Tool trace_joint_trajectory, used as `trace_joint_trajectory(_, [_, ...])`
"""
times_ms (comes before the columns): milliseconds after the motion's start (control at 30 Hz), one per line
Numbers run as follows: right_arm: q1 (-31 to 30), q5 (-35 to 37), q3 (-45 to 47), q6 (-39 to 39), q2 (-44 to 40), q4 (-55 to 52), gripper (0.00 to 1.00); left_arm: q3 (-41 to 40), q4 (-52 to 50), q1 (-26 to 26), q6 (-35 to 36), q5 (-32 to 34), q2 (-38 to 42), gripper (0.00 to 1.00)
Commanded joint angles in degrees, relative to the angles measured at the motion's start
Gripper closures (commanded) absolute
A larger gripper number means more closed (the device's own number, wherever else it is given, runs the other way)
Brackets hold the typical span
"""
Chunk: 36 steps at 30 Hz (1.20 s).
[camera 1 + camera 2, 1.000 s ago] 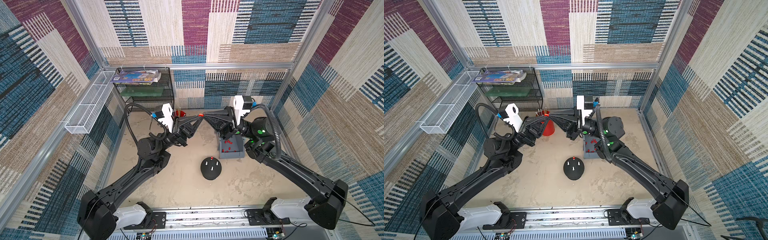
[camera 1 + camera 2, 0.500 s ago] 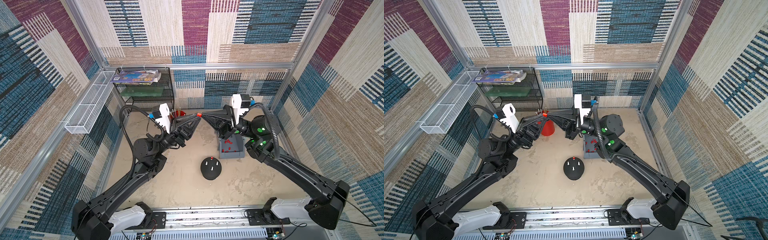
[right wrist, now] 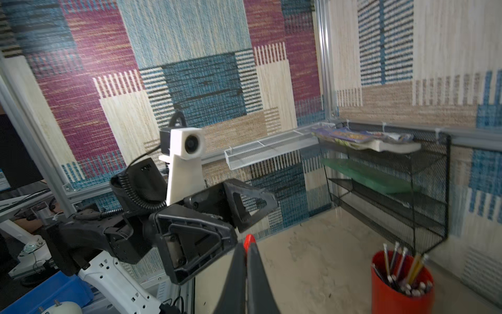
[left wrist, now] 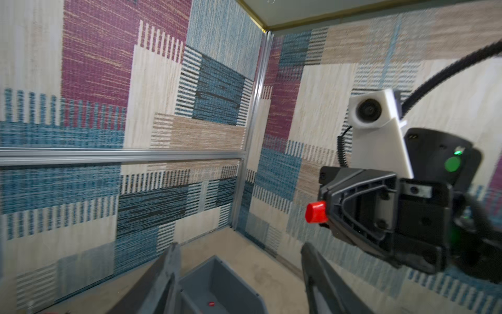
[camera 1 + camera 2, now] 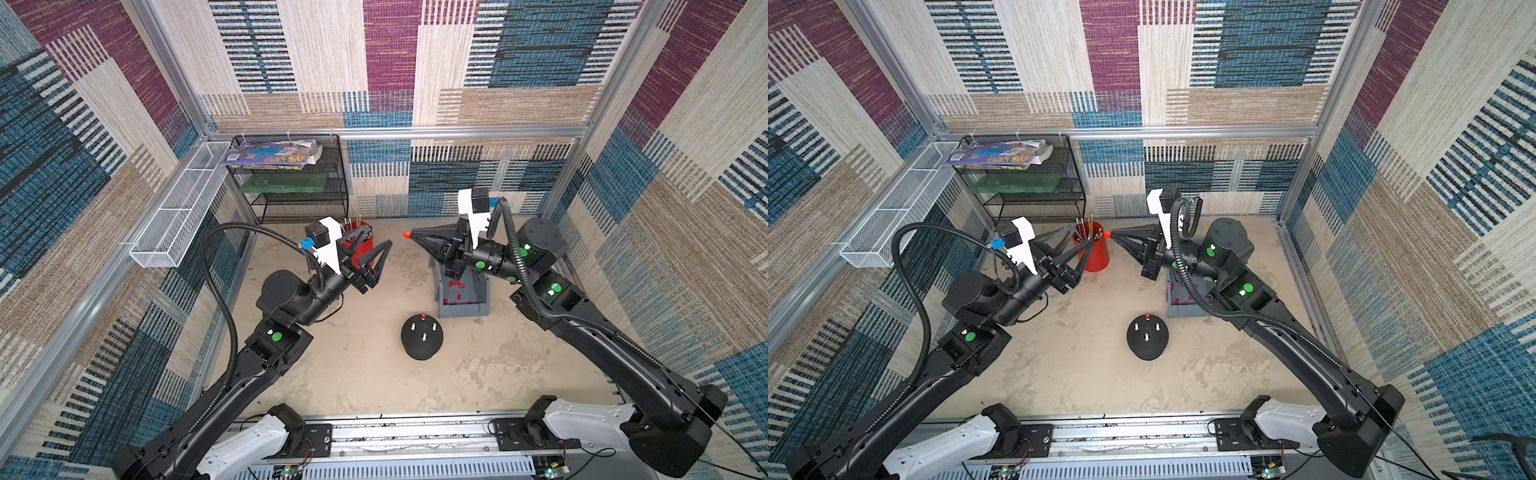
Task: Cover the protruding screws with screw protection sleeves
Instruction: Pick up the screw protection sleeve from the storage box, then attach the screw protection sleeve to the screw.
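Altogether the scene holds two arms, one black dome (image 5: 422, 349), one grey bin (image 5: 463, 309), one red cup (image 5: 1099, 259) of pencils, one black wire shelf (image 5: 291, 195) and one white mesh basket (image 5: 178, 216).

Four screws (image 5: 424, 336) stand upright from the dome. One carries a red cap (image 5: 423, 316) and three are bare metal. The dome rests on the tabletop (image 5: 353, 374) just in front of the bin, well apart from both end effectors.

Several loose sleeves (image 5: 457, 285) lie inside the bin; their exact number cannot be told.

The right end effector (image 5: 412, 235) is closed, pinching one more red sleeve (image 5: 407, 235) at the very tip of its fingers. The right wrist view shows the two fingers (image 3: 239, 269) pressed together with the sleeve's end just past them. It is raised above the tabletop, between the cup and the bin in both top views.

The left end effector (image 5: 378, 240) is open, its fingers spread wide with nothing between them. It faces the right end effector near the cup, apart from the held sleeve. In the left wrist view that sleeve (image 4: 316, 212) shows above and beyond the spread fingers (image 4: 169, 266).
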State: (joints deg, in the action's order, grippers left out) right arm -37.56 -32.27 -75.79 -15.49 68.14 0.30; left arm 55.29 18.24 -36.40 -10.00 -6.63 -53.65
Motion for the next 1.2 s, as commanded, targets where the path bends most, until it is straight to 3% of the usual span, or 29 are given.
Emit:
trace_joint_trajectory(0, [1.02, 4.75, 1.46, 1.75, -2.52, -14.93, 1.00, -0.78, -8.69, 0.20, 12.45, 8.74, 0.62, 0.31])
trace_joint_trajectory(167, [2.99, 8.92, 1.24, 1.86, -4.33, -30.68, 1.00, 1.69, -14.56, 0.20, 18.68, 7.96, 0.07, 0.31])
trace_joint_trajectory(567, [3.55, 12.63, 5.72, 0.11, -2.40, -51.44, 1.00, 4.95, -21.27, 0.24, 22.80, 5.48, -1.98, 0.34])
trace_joint_trajectory(767, [3.31, 13.89, 7.23, 0.30, 1.99, -55.08, 1.00, 5.79, -23.09, 0.22, 23.44, 4.22, -2.80, 0.34])
trace_joint_trajectory(1167, [2.02, 14.47, 7.67, 0.59, 9.05, -52.44, 1.00, 5.89, -23.71, 0.11, 24.80, 5.05, -2.54, 0.34])
